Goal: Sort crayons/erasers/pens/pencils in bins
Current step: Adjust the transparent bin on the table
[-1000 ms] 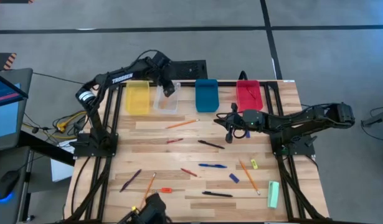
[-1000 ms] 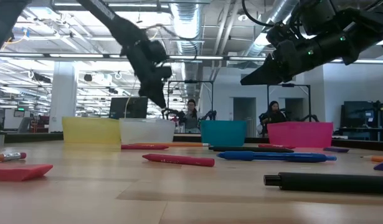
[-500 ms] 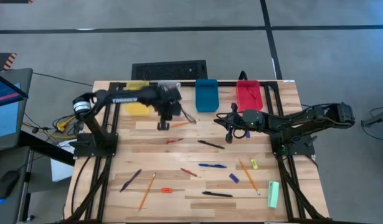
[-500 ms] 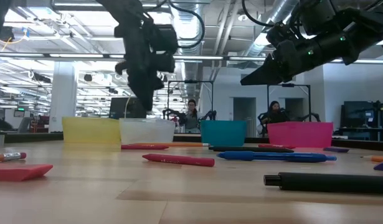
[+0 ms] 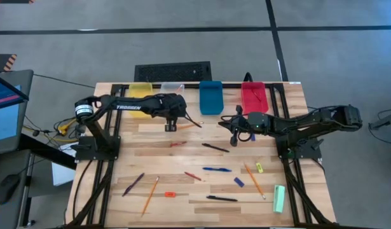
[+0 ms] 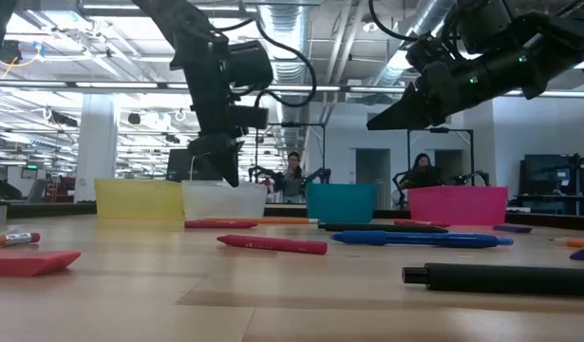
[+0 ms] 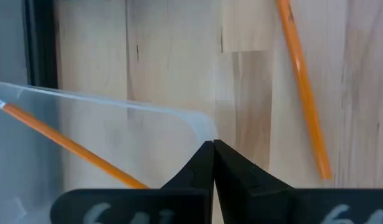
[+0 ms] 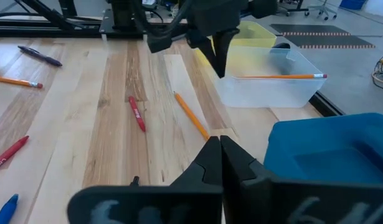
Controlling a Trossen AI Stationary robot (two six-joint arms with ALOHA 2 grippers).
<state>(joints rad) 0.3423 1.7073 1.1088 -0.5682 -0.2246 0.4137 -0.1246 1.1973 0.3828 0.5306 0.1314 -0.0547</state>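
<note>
Left tool (image 5: 170,126), pinched shut and empty, hovers at the clear bin's (image 5: 171,87) 6 o'clock beside a pencil (image 5: 186,126); right tool (image 5: 234,140), also shut and empty, waits mid-bench (image 5: 182,191).

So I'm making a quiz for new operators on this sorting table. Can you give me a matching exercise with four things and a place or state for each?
Things:
1. clear bin
2. left gripper
3. pale green bar
4. blue bin

Places or states:
a. shut, over the table by a loose pencil
b. stands between the clear bin and the red bin
c. holds one orange pencil
d. lies on the right arm's side, far from the bins

Pairs: 1-c, 2-a, 3-d, 4-b
</note>
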